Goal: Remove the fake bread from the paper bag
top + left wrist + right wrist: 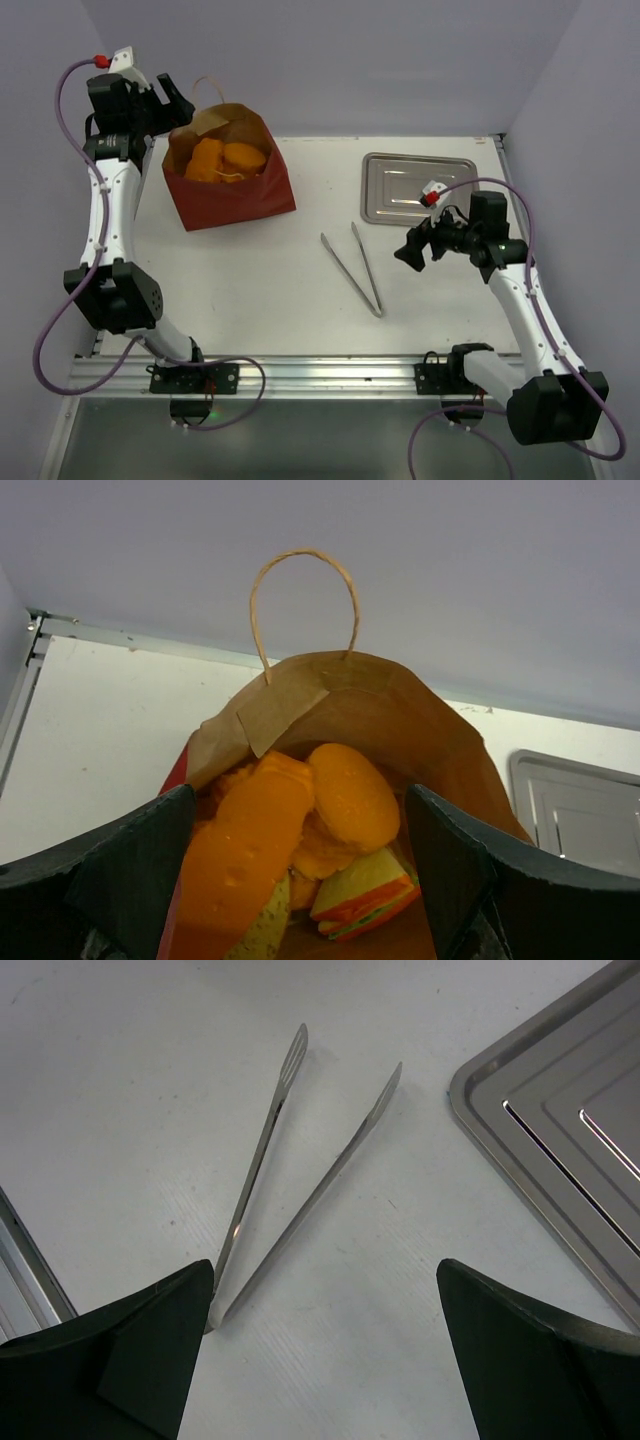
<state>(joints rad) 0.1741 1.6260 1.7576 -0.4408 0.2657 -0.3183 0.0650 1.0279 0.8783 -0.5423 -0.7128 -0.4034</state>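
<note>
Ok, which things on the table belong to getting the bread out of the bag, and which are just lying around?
Part of the job:
- paper bag, standing open
- fake bread inside it
- left gripper, fingers apart at the bag's mouth

Just lying about:
- metal tongs, flat on the table, untouched
- silver tray, untouched

Ahead of the left claw point(300, 840), the paper bag point(400, 720) is seen as matt brown kraft inside, and the fake bread point(350, 795) as smooth and waxy. Before the right claw point(325, 1345), tongs point(300, 1180) and tray point(560, 1130) are seen in shiny metal on a matt white tabletop point(120, 1100).
</note>
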